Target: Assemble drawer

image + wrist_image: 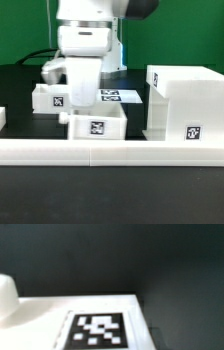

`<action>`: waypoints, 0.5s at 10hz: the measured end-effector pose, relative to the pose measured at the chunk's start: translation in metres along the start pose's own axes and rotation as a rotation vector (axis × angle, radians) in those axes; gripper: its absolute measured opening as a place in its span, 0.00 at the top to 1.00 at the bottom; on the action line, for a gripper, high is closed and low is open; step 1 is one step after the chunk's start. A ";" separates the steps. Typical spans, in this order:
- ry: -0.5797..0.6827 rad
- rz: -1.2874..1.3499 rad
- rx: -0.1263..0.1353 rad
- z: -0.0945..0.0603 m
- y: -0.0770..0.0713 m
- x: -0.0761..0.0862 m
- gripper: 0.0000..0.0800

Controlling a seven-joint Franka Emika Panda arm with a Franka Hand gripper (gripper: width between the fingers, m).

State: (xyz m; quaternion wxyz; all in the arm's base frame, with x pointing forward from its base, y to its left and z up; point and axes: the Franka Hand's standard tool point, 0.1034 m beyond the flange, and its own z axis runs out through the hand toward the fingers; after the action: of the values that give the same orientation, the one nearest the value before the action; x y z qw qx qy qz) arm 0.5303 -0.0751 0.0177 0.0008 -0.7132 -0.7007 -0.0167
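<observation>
The big white cube housing (184,104) stands at the exterior view's right, with a tag low on its front. One small white tray (97,125) sits at the front centre and a second (49,97) sits behind it to the left. My gripper (83,99) hangs low between the two trays, just behind the front tray's rim; its fingertips are hidden and I cannot tell whether it grips anything. The wrist view shows a white tagged surface (97,330) close below on the black table. A rounded white shape (5,300) sits at the edge of that view.
The long low white rail (110,150) runs along the front of the table. The marker board (121,96) lies flat behind the front tray. A small white piece (3,118) shows at the exterior view's left edge. A green backdrop stands behind.
</observation>
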 end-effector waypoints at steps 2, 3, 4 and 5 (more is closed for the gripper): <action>0.020 0.017 0.001 0.002 -0.001 0.004 0.95; 0.016 0.007 0.004 0.004 0.000 0.012 0.95; 0.012 -0.006 0.007 0.003 0.002 0.017 0.95; 0.012 -0.010 0.009 0.003 0.002 0.020 0.95</action>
State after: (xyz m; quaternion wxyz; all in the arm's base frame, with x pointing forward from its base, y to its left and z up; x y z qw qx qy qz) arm 0.5331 -0.0553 0.0150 0.0079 -0.7095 -0.7044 -0.0179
